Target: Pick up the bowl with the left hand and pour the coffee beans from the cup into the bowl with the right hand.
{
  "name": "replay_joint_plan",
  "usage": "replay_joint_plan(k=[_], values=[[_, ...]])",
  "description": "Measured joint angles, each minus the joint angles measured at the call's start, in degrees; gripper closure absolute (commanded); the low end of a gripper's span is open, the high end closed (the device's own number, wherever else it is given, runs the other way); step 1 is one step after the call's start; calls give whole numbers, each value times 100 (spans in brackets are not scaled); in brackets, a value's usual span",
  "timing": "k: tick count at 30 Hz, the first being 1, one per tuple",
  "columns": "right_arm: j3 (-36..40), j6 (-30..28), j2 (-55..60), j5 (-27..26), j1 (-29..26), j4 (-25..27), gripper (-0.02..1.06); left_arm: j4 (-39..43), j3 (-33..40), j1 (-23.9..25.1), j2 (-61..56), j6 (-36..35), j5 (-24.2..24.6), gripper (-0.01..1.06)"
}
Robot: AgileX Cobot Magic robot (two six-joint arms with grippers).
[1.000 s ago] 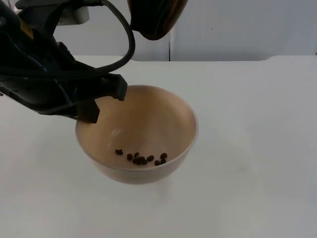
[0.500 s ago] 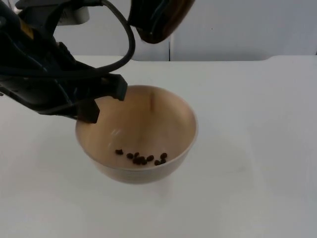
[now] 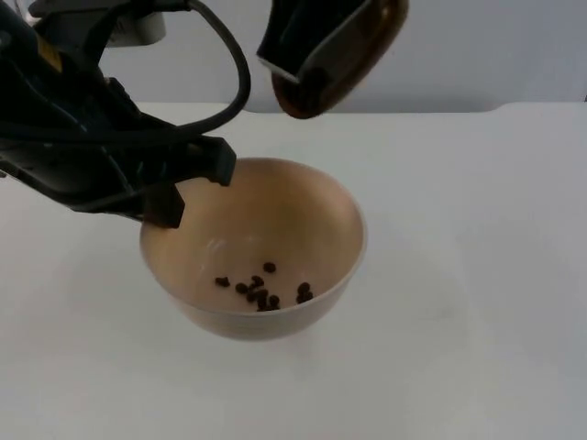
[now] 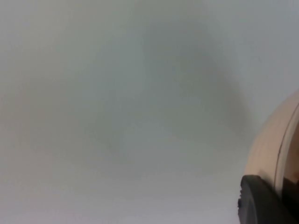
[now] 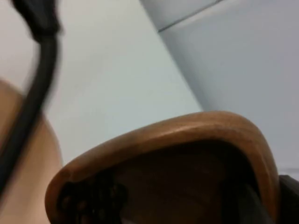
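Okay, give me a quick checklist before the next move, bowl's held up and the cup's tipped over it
1. Left gripper clamped on the bowl rim: ok.
2. Bowl off the table: cannot tell.
3. Right gripper holding the cup: cup is up and tilted; ok.
4. Cup mouth above the bowl's far rim: ok in the top view.
5. Coffee beans inside the bowl, none seen on the table: ok.
6. Cup emptied: coffee beans still inside it in the right wrist view, not yet.

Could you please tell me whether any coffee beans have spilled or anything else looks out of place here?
Nothing stands out. The dark coffee beans lie inside the cup and the pale wooden bowl, gripped at its rim by the left hand. The right hand holds the tilted brown wooden cup above it.
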Motion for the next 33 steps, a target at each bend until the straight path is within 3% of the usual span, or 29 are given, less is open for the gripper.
replay_joint_plan(k=[11,15,21,27,31,33], values=[[0,-129,-183,-294,-651,1388,104,-22,0,0,0,0,-4,105],[0,-366,-191,-468,-893,2083,104,-22,0,0,0,0,-4,105],[0,-558,-191,-539,-1179,2579,104,-50,0,0,0,0,-4,105],[0,-896,-191,-583,-1593,3344,104,-60,0,0,0,0,-4,105],[0,-1268,-191,-716,-1899,4114,104,-60,0,0,0,0,-4,105],[0,-1319,-191,-727,-1960,4224,104,-60,0,0,0,0,-4,105]])
